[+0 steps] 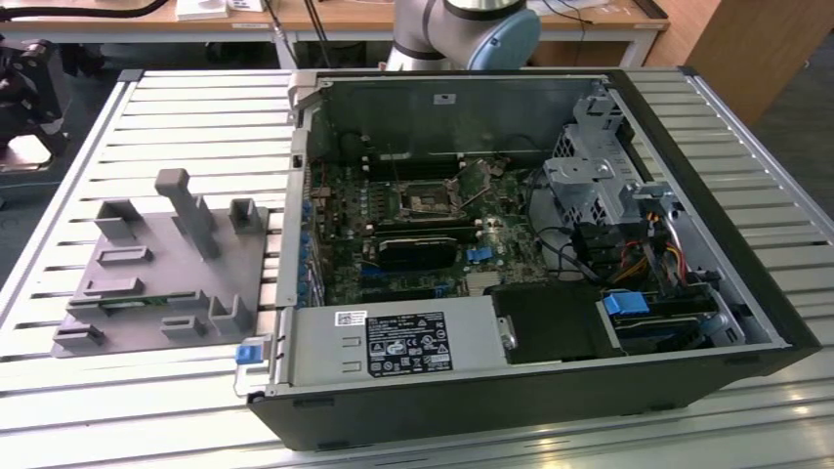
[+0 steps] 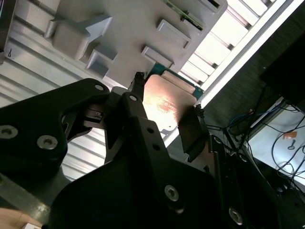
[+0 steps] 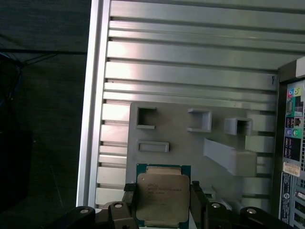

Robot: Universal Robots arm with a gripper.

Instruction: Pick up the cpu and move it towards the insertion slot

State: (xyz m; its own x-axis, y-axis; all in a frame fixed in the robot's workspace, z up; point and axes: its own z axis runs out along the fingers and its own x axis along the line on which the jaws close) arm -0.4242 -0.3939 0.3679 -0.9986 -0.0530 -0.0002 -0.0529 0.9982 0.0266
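gripper [image 3: 162, 189] pinching cpu [image 3: 162, 196] by 2 opposite edges, chip held between its fingers | grey fixture tray [image 3: 190, 143] well below tool | insertion slot [image 1: 428, 200] inside computer case [image 1: 548, 401], well apart from tool | risk: thin edge grip, chip could tilt or slip out

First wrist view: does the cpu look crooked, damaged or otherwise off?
Nothing stands out. The cpu sits square in the gripper, held on two opposite edges above the grey fixture plate, with no visible damage.
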